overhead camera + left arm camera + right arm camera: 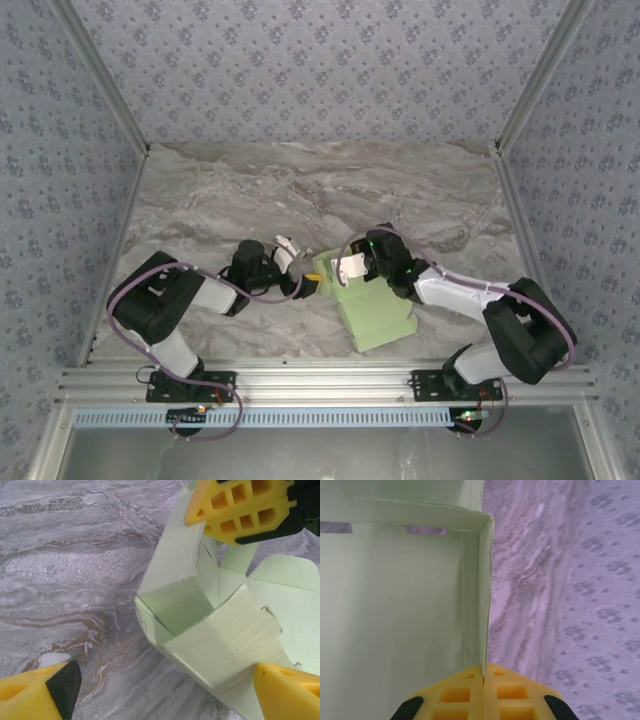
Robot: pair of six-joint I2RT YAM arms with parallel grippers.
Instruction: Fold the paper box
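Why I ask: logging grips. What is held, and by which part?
The right end effector is shut on the paper box, pinching an upright wall's top edge. The left end effector is open, holding nothing.

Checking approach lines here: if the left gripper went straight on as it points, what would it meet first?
Most likely the paper box: its near folded corner sits straight ahead, in line with the gap of the open left gripper, though depth is unclear.
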